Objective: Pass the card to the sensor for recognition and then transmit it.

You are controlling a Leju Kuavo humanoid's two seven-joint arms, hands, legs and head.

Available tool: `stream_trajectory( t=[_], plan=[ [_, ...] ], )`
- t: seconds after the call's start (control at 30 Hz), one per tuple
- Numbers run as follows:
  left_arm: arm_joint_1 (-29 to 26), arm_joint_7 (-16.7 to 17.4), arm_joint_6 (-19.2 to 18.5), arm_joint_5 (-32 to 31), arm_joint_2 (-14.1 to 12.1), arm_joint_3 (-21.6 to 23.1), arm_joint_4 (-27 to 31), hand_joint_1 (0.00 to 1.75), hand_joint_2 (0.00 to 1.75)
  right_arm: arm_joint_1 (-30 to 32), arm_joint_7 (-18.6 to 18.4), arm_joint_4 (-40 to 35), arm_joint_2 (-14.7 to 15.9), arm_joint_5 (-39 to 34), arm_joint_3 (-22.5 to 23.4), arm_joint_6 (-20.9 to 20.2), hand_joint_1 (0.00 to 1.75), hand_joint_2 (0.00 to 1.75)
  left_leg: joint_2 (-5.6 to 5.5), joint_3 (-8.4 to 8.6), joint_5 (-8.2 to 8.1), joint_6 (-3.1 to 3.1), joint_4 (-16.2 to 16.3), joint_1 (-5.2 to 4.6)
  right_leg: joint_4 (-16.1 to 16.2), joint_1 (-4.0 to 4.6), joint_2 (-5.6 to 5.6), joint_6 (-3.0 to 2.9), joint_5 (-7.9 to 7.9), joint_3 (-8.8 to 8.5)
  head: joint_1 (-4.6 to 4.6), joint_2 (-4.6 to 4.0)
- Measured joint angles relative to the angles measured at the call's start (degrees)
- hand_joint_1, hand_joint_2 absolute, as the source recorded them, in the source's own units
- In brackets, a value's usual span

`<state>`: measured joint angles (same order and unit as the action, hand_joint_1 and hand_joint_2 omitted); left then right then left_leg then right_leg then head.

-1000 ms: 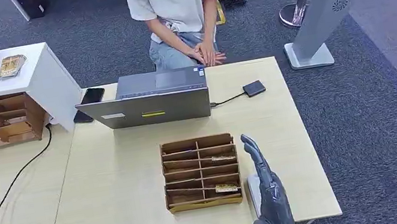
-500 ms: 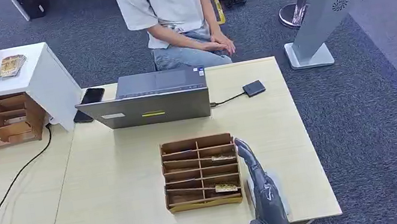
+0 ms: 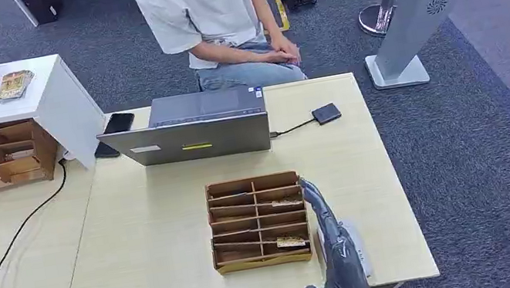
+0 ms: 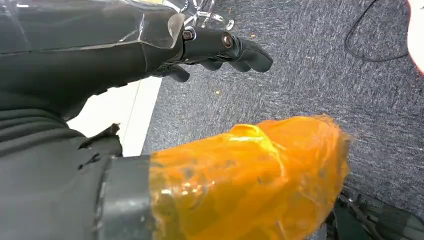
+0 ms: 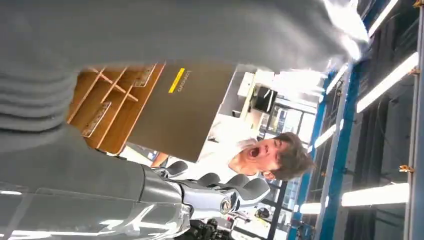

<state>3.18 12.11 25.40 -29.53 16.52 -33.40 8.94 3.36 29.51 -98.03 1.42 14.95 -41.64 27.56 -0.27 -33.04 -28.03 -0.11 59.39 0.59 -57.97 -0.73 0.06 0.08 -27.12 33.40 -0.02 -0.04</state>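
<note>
Rack [image 3: 258, 222]: brown compartmented card holder, on the tabletop [image 3: 150, 240], taken as landmark.
Cards: one [image 3: 292, 242] lying in the rack's nearest right-hand slot, another [image 3: 287, 203] in a right-hand slot farther back.
Right robot hand [image 3: 337, 255]: just right of the rack, raised edge-on over the tabletop's near edge, fingers [image 3: 316, 198] extended and apart, reaching alongside the rack's right wall; holds nothing.
Left robot hand [image 4: 150, 45]: hangs over grey carpet beside a pale tabletop edge, fingers [image 4: 240, 50] loosely bent, nothing in them.
Laptop [image 3: 190, 127]: behind the rack, lid towards the robot.
Sensor [image 3: 326, 113]: small dark box, right of the laptop, cabled to it, well behind the rack.
Phone [image 3: 118, 122]: left of the laptop.
Person [image 3: 215, 17]: seated behind the laptop, hands on lap.
Second rack [image 3: 3, 155]: far left of the first.
</note>
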Motion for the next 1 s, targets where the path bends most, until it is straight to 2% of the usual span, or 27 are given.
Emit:
stream_trajectory(
  t=[0.3, 0.47, 0.8, 1.0],
  plan=[
    [0.0, 0.59, 0.5, 0.76, 0.13, -0.74, 0.0, 0.0, 0.0, -0.82, -2.49, 1.95, -0.17, 5.62, 0.0, 0.33, 0.0, 1.75, 0.0, 0.0, 0.0, 0.0, 0.0, 0.0, 0.0, 0.0, 0.0, 0.0, 0.0, 0.0, 0.0, 0.0],
    [0.0, 0.44, 0.39, 0.72, 0.13, -1.16, 0.04, 0.0, 0.0, -1.32, -5.14, 3.43, -0.42, 13.4, 0.0, 3.89, 0.0, 1.75, 0.0, 0.0, 0.0, 0.0, 0.0, 0.0, 0.0, 0.0, 0.0, 0.0, 0.0, 0.0, 0.0, 0.0],
    [0.03, -0.5, -0.33, -0.85, 0.11, -1.29, 0.28, 0.0, 0.0, -1.28, -7.56, 5.07, -0.42, 20.77, 0.2, 8.0, 0.0, 1.75, 0.01, 0.01, 0.0, 0.0, 0.0, 0.0, 0.0, 0.0, 0.0, 0.0, 0.0, 0.0, 0.0, 0.0],
    [0.06, -0.61, -0.57, -1.97, 0.07, -1.29, 0.31, 0.0, 0.0, -1.19, -10.67, 5.57, -0.22, 27.48, 0.52, 10.21, 0.0, 1.75, 0.01, 0.02, 0.0, 0.0, 0.0, 0.0, 0.0, 0.0, 0.01, 0.0, 0.0, 0.0, 0.0, 0.0]
  ],
)
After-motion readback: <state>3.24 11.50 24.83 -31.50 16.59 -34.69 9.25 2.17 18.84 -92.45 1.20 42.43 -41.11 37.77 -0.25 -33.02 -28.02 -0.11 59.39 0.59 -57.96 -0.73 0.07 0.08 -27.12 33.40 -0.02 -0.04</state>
